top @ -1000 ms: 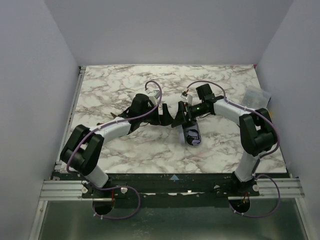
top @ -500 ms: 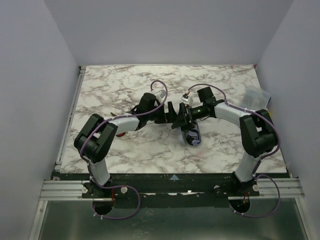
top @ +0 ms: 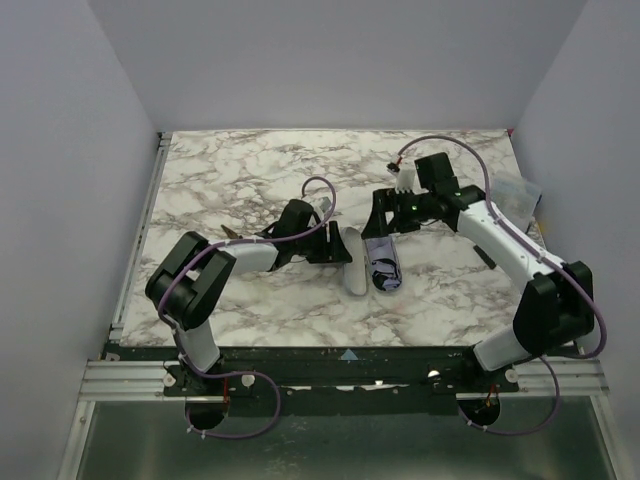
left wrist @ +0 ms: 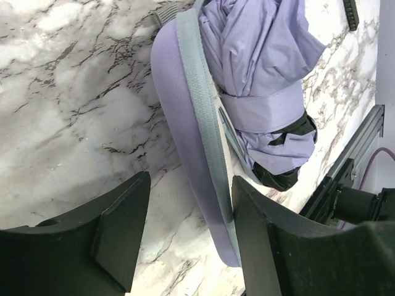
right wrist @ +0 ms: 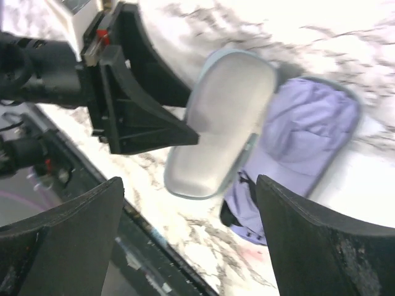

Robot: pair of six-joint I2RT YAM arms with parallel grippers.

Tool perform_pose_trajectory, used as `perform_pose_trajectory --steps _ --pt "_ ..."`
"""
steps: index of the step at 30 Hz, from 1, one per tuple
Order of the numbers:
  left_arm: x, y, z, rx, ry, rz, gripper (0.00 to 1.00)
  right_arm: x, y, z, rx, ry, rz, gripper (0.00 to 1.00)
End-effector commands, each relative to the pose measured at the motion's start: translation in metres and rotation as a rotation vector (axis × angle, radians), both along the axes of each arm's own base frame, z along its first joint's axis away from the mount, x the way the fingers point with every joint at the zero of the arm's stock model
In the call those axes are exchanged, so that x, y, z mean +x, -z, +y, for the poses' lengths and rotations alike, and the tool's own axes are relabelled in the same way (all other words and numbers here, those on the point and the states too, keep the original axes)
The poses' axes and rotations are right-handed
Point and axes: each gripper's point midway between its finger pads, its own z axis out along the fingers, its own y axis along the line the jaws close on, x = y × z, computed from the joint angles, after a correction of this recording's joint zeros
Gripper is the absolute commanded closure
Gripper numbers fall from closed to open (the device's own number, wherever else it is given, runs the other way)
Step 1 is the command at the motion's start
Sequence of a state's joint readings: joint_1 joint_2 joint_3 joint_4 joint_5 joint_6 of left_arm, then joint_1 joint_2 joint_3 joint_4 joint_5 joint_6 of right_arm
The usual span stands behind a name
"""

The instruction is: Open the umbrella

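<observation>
Left gripper is low over the table, jaws apart straddling the open case lid, not pinching it. Right gripper hovers spread wide and empty. The folded umbrella lies below it, beside that lid.

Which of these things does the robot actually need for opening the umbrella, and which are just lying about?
For the job: folded umbrella, open zip case holding it, left gripper, right gripper, both open.
Just lying about: clear packet at the table right edge.
</observation>
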State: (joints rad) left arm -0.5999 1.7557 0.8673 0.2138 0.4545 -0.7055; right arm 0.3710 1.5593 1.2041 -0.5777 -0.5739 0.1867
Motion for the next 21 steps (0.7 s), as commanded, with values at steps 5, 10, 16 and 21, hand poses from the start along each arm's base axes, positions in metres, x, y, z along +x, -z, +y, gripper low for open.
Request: perform_pose_trajectory --steps 5,10,16,21 --pt "0.001 -0.014 -0.010 -0.043 0.035 -0.042 0.46 -0.008 0.049 -0.050 -0.289 0.106 0.021 0.15" --pt "0.002 -0.018 -0.011 -0.046 0.039 -0.058 0.46 -0.006 0.074 -0.044 -0.310 0.098 0.057 0.18" --pt "0.003 -0.020 -0.011 -0.038 0.039 -0.072 0.46 -0.002 0.103 -0.039 -0.336 0.119 0.133 0.23" --pt "0.004 -0.016 -0.011 -0.020 0.040 -0.069 0.47 0.003 0.125 -0.047 -0.413 0.152 0.147 0.41"
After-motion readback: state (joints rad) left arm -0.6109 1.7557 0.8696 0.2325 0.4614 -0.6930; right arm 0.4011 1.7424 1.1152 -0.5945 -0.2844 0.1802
